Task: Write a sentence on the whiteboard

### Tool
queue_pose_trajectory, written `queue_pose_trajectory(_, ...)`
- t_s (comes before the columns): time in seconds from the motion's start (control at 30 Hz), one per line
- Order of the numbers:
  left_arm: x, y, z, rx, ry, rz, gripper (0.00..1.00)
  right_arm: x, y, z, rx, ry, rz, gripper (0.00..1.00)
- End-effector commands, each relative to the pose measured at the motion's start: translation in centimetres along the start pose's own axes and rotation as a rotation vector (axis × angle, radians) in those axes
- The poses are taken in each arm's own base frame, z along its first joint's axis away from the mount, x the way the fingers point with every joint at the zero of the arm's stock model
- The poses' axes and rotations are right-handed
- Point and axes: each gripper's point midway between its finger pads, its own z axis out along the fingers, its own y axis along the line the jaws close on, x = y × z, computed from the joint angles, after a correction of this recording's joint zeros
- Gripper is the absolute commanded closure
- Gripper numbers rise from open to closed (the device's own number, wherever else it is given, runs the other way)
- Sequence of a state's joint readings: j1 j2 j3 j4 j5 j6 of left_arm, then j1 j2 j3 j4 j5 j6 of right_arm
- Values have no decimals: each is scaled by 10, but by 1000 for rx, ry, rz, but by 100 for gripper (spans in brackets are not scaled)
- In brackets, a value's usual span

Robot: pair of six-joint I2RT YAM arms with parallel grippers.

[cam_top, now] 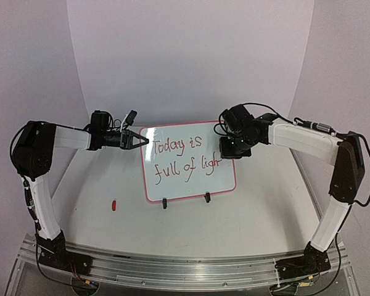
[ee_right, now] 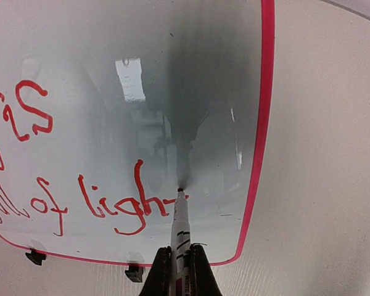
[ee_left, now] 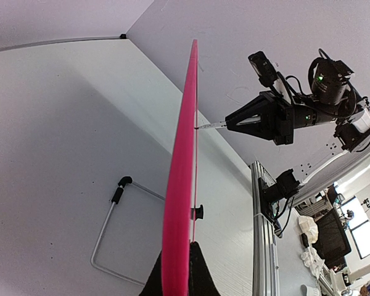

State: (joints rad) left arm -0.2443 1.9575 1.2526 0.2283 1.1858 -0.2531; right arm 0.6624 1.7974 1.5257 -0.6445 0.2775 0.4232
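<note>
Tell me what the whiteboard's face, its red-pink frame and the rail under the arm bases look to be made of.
Small rectangular whiteboard face: glossy coated sheet, possibly melamine or painted steel; it mirrors a bright patch and dark shapes.
Thin red-pink frame: smooth, probably moulded plastic, evenly coloured.
Long silver rail: likely extruded aluminium, judging by its grooved, dull grey sheen.

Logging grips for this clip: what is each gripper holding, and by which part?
Left gripper clamps the whiteboard by its left frame edge. Right gripper holds a marker by its barrel, tip on the board.
</note>
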Motion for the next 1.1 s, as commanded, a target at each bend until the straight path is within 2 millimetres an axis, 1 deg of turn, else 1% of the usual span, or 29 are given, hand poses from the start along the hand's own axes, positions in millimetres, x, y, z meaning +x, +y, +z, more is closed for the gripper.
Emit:
queue_pose_trajectory(0.0,13,30,6,-130,3,79,100,-15,6,3,-20,-37,23,100)
queue_pose_trajectory(0.27,14,31,6,-132,3,77,100,2,5,9,-31,13,38,100)
queue_pose_trajectory(0.4,14,31,6,-132,3,77,100,7,3,10,-30,29,46,100)
queue_pose_trajectory(0.67,13,30,6,-133,1,79,100,13,-3,11,2,40,49,100)
queue_pose_trajectory(1.07,13,29,6,-131,1,80,100,24,-4,17,3,78,55,100)
